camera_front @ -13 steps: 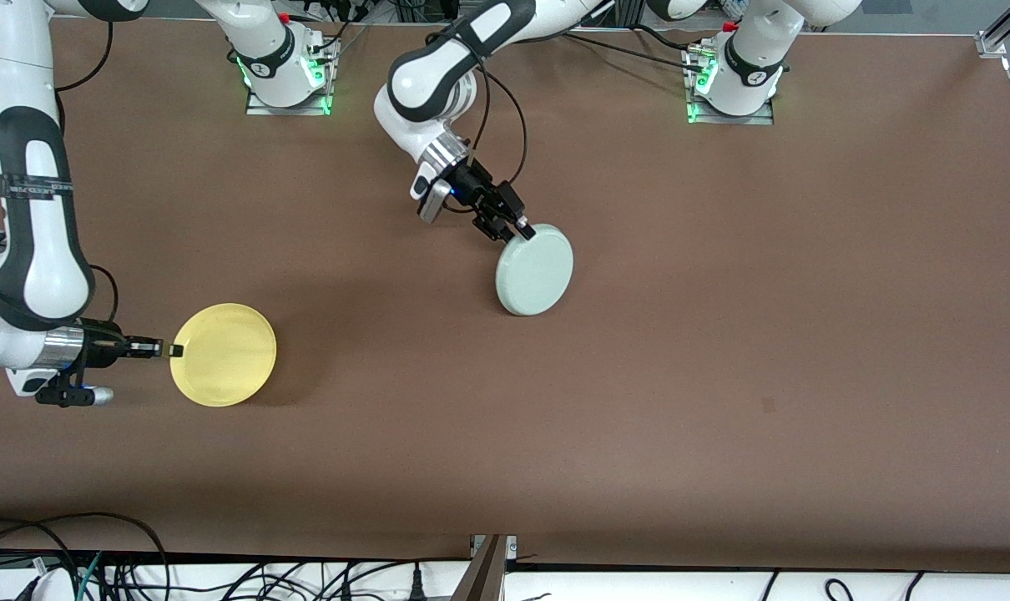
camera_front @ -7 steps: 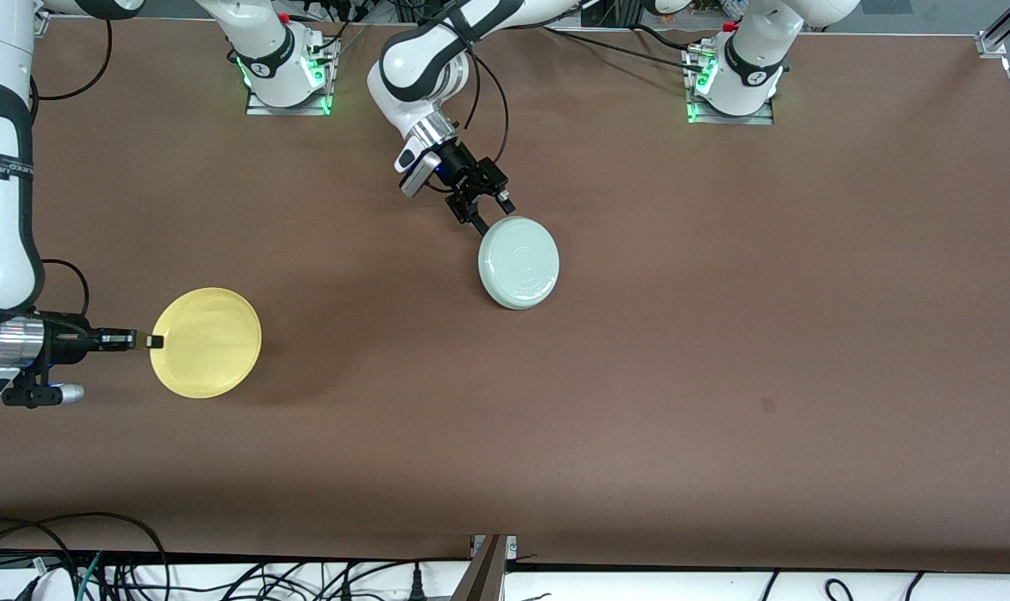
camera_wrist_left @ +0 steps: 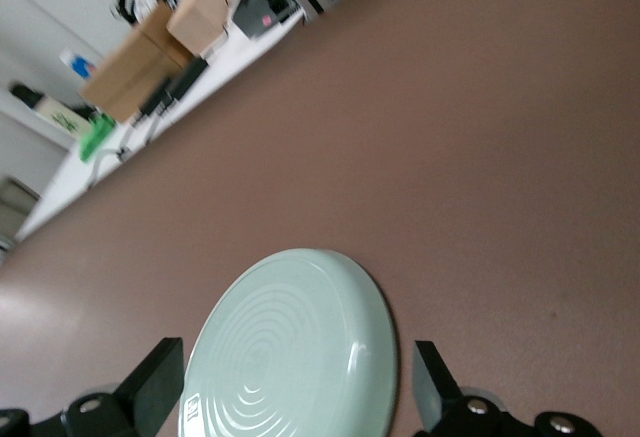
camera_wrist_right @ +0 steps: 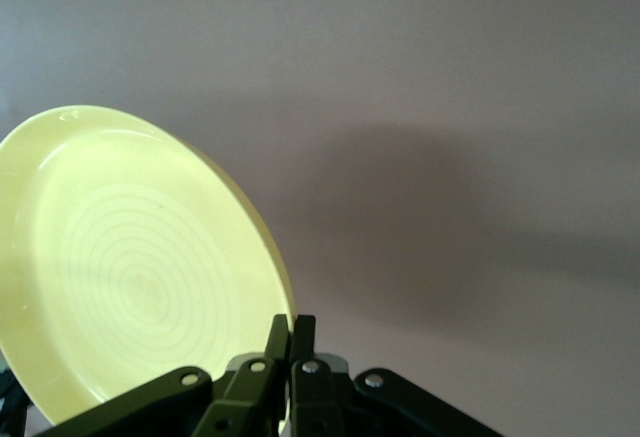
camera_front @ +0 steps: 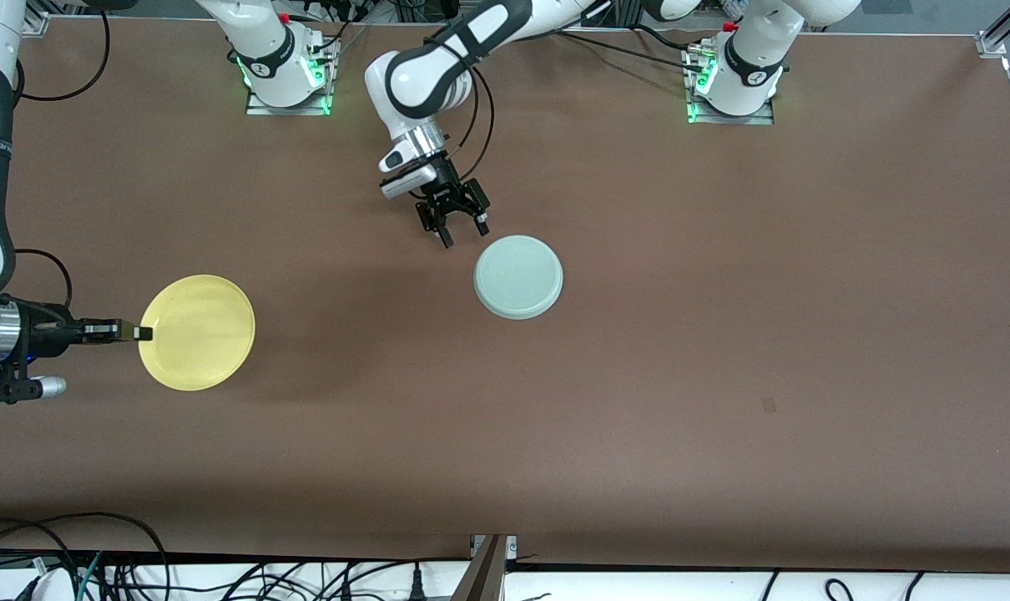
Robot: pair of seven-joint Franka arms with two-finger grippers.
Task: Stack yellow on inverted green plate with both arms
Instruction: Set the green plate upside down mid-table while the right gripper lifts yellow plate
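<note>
front view: the green plate [camera_front: 518, 276], round smooth pale mint plastic, lies upside down on the brown matte desk [camera_front: 722, 334], concentric rings on its base. the left gripper [camera_front: 460, 228] hangs just beside the green plate, angled down, jaws wide and empty. toward the right arm's end from the green plate, the right gripper [camera_front: 142, 333] points steeply down, jaws pinched on the rim of the glossy yellow plate [camera_front: 198, 332], lifted off the desk.

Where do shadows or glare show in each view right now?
Front view: the yellow plate casts a soft shadow on the table. Left wrist view: a small bright glint on the green plate near its rim. Right wrist view: a broad dim shadow on the table beside the yellow plate, small glints on the plate's rim.
</note>
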